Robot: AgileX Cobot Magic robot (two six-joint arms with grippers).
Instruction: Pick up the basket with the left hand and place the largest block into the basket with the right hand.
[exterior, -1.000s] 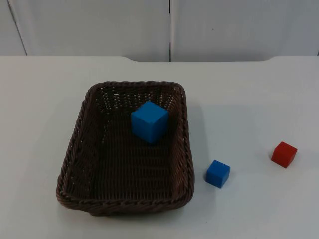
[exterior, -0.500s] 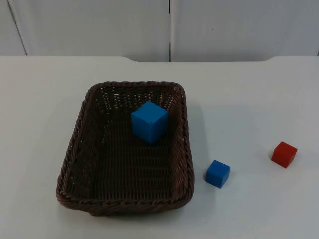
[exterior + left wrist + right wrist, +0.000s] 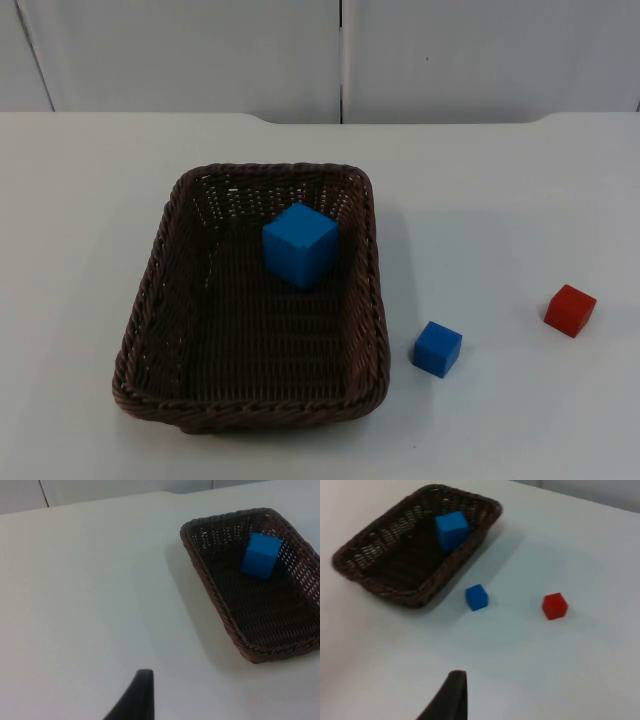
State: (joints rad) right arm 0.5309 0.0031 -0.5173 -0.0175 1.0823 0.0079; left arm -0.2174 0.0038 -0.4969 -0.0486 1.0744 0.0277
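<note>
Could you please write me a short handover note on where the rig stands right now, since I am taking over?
Left end effector: pulled back above the bare table, away from the basket, holding nothing; this arm waits.
Right end effector: also back above the table, nearer the two loose blocks, holding nothing.
Things: the basket stands on the table. The large blue block lies inside it, near the far wall. The small blue block and the red block sit on the table to the basket's right.
Done: the largest block is in the basket.
Left: nothing obvious; the basket is not lifted now.
</note>
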